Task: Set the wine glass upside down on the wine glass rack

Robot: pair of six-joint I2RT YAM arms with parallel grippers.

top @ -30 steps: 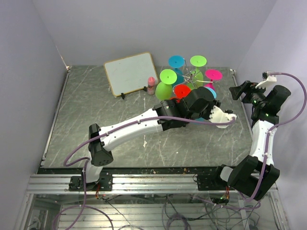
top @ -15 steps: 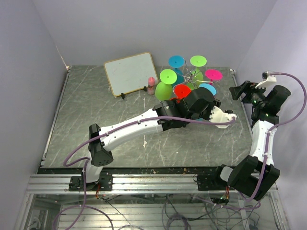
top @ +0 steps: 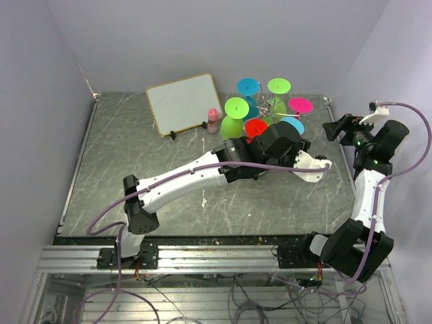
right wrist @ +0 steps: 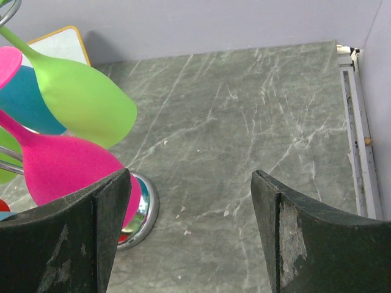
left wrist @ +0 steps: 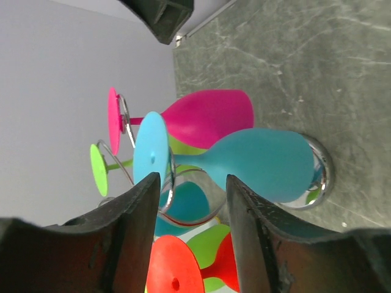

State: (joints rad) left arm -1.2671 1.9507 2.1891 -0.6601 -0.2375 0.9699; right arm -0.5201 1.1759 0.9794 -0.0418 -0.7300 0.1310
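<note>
Change: left pincer point(left wrist: 194, 183) had spread wider than a second before, and its wrist had edged toward 6 o'clock.
Wine glass point(left wrist: 263, 168): light blue, hung upside down with its foot caught in a wire loop on the rack's 5 o'clock side, bowl near the shiny base.
Wine glass rack point(top: 273, 108): stood toward 1 o'clock on the bench point(top: 135, 155), also carrying green, pink, red and blue glasses.
Left pincer: partly open, fingers either side of the blue stem, not closed on it.
Right pincer point(right wrist: 190, 177): wide open, empty, at 3 o'clock of the rack.
White board point(top: 183, 103): at 9 o'clock of the rack, small pink bottle point(top: 213, 120) between.
</note>
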